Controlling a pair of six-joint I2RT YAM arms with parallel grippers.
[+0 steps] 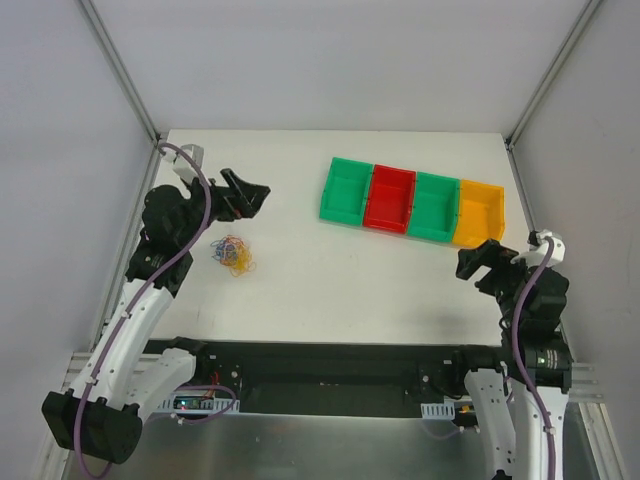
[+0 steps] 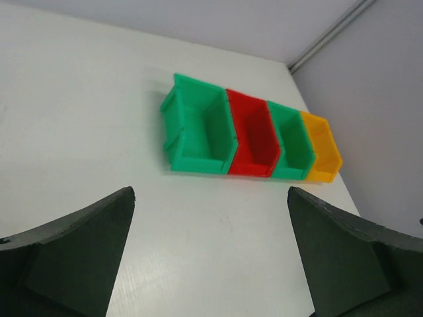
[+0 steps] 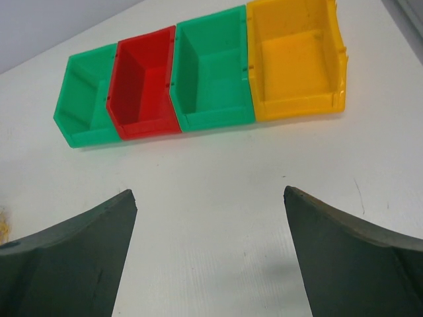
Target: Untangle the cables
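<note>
The cables [image 1: 233,255] lie as one small knot of thin yellow-orange, blue and red strands on the white table [image 1: 320,290], left of centre. My left gripper [image 1: 253,192] hangs open behind the knot, a short way off and apart from it, with only bare table between its fingers [image 2: 79,251]. My right gripper [image 1: 478,260] is open at the table's right side, far from the knot, fingers [image 3: 73,257] spread over bare table. A yellow trace of the cables [image 3: 3,224] shows at the left edge of the right wrist view.
A row of open bins stands at the back right: green [image 1: 345,190], red [image 1: 391,198], green [image 1: 436,206] and yellow [image 1: 480,212]. Grey walls and metal frame posts enclose the table. A black rail runs along the near edge.
</note>
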